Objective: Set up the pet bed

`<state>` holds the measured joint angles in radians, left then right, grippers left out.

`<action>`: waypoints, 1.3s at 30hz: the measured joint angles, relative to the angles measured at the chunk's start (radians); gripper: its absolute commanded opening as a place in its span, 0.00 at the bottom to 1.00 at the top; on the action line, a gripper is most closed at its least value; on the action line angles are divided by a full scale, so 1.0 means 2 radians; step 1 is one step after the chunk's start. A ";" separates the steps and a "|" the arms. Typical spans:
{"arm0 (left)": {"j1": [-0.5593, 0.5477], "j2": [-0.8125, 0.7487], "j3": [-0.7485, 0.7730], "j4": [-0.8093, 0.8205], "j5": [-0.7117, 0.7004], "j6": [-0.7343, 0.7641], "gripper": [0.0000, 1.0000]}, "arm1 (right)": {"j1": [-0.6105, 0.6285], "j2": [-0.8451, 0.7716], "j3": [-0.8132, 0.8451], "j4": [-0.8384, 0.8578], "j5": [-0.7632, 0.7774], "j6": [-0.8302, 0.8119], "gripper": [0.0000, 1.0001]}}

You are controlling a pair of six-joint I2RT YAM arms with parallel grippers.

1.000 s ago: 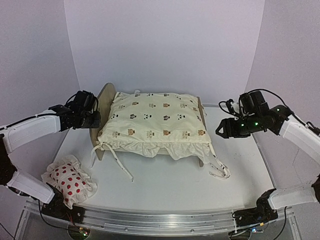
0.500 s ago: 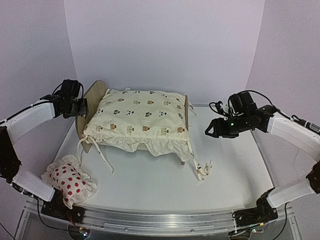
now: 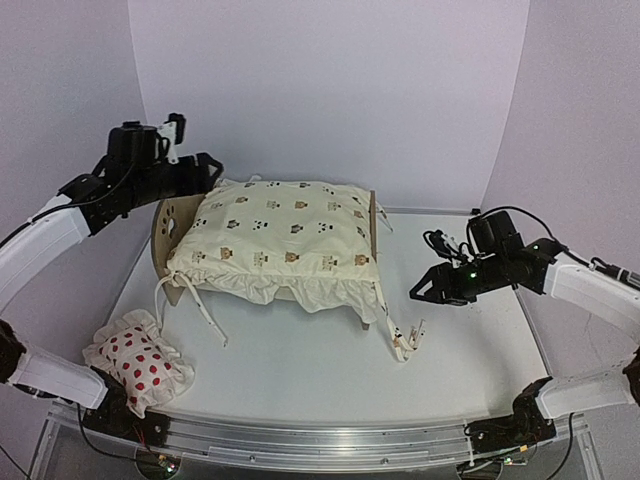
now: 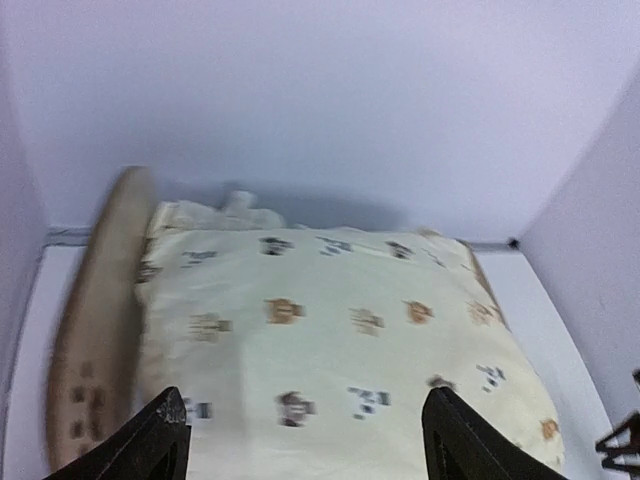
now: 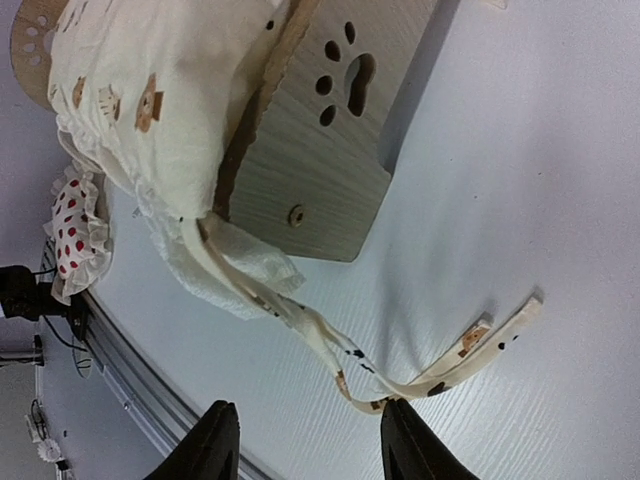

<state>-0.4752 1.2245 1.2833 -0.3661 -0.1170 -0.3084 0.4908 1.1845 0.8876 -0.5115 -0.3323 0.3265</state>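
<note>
The pet bed stands left of the table's middle, its rounded wooden headboard (image 3: 164, 226) at the left and its flat end board (image 3: 372, 238) at the right. A cream animal-print cushion (image 3: 280, 240) covers it and hides the base. My left gripper (image 3: 208, 172) is open and empty, in the air above the headboard end; its wrist view looks down on the cushion (image 4: 330, 330) and headboard (image 4: 95, 320). My right gripper (image 3: 418, 290) is open and empty, right of the end board (image 5: 320, 150), which has a paw-print cut-out. The cushion's ties (image 5: 440, 370) lie on the table just beyond its fingertips.
A small white pillow with red spots (image 3: 140, 362) lies at the near left of the table and shows in the right wrist view (image 5: 72, 235). More cushion ties (image 3: 205, 315) trail off the bed's front left corner. White walls close the back and sides.
The bed with its cushion slid left a second ago and has since stayed put. My left gripper has risen off the headboard, up and to the right. My right gripper has dropped slightly.
</note>
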 measured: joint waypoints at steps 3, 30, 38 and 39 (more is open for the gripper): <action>-0.074 0.044 0.033 0.000 0.014 0.024 0.73 | 0.008 -0.012 -0.014 0.003 -0.020 0.011 0.48; -0.241 0.224 0.072 0.018 0.035 0.104 0.69 | 0.086 0.100 -0.156 0.189 -0.020 0.001 0.47; -0.251 0.239 0.084 0.016 0.024 0.117 0.81 | 0.086 0.126 -0.157 0.225 -0.012 -0.001 0.04; -0.256 0.246 0.092 0.014 0.019 0.122 0.82 | 0.086 0.124 -0.157 0.225 -0.009 0.002 0.01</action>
<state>-0.9869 1.7172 1.4681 -0.3390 -0.0782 -0.0650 0.6628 1.4329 0.5735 -0.0609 -0.3502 0.3302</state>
